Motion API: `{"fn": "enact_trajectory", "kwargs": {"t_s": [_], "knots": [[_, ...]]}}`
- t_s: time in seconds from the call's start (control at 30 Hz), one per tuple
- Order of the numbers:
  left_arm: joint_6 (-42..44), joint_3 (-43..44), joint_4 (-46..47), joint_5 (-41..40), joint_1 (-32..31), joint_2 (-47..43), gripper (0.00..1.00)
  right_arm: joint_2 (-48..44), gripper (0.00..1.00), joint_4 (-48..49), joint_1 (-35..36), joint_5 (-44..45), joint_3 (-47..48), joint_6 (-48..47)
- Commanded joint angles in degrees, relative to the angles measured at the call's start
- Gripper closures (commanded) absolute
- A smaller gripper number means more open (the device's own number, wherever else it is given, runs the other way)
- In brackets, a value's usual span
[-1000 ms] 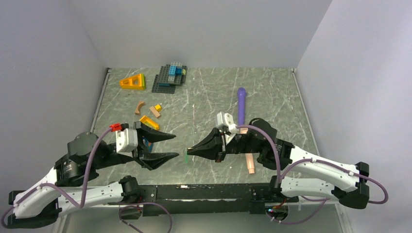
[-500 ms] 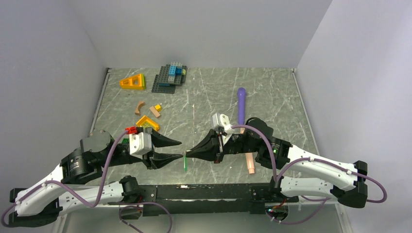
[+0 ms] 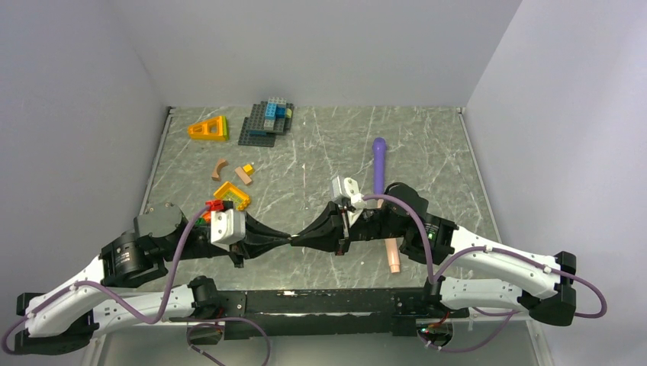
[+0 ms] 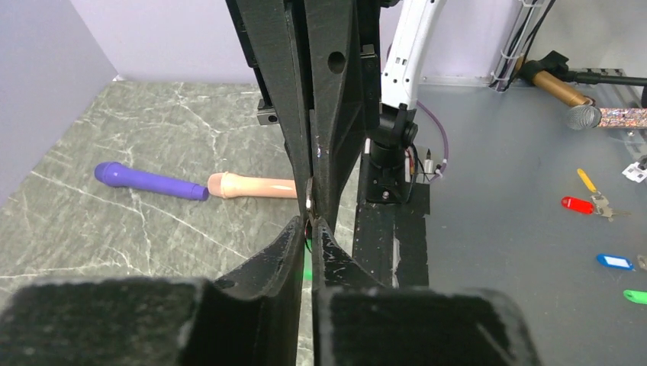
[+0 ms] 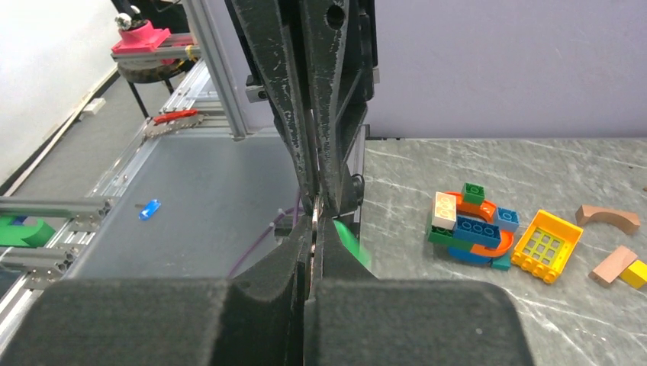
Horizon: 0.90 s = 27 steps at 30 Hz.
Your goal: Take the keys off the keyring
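- Right gripper (image 3: 299,238): held high over the table (image 3: 427,145), pointing toward the robot's left. Its fingers are pressed together, pinching a small metal piece at their tips, the keyring (image 5: 314,213).
- Green key (image 5: 348,241): hangs just below the right gripper's fingertips, clear of the table. Only its bright green head shows.
- Left gripper (image 3: 284,239): meets the right gripper tip to tip. Its fingers are drawn nearly together with a thin slit between them, and the keyring and green key sit in line with that slit. I cannot tell whether the fingers actually grip either one.
- Purple and peach rod (image 3: 379,164): lies on the table just behind the right gripper, running from far to near.
- Yellow brick (image 3: 233,192) and other loose bricks: well to the left of the right gripper, beyond the left gripper's wrist.
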Motion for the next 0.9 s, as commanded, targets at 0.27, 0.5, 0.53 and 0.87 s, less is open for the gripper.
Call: {"fn": "enact_trajectory", "kwargs": {"t_s": [0.27,0.5,0.53,0.87], "knots": [[-0.51,-0.81,2.85,-1.03,0.09,0.16,1.0,-0.22,0.99,3.18,0.6,-1.38,2.07,0.61],[-0.82,-0.54,2.84,-2.86,0.05,-1.08,1.0,-0.28,0.7,2.11,0.55,-1.59,2.39,0.43],[-0.88,-0.47,2.9,-3.0,0.05,-1.2,1.0,-0.42,0.69,2.19,0.57,-1.59,2.31,0.49],[-0.85,-0.48,2.69,-3.55,0.05,-1.76,1.0,-0.68,0.67,2.11,0.57,-1.18,2.27,0.4]]}}
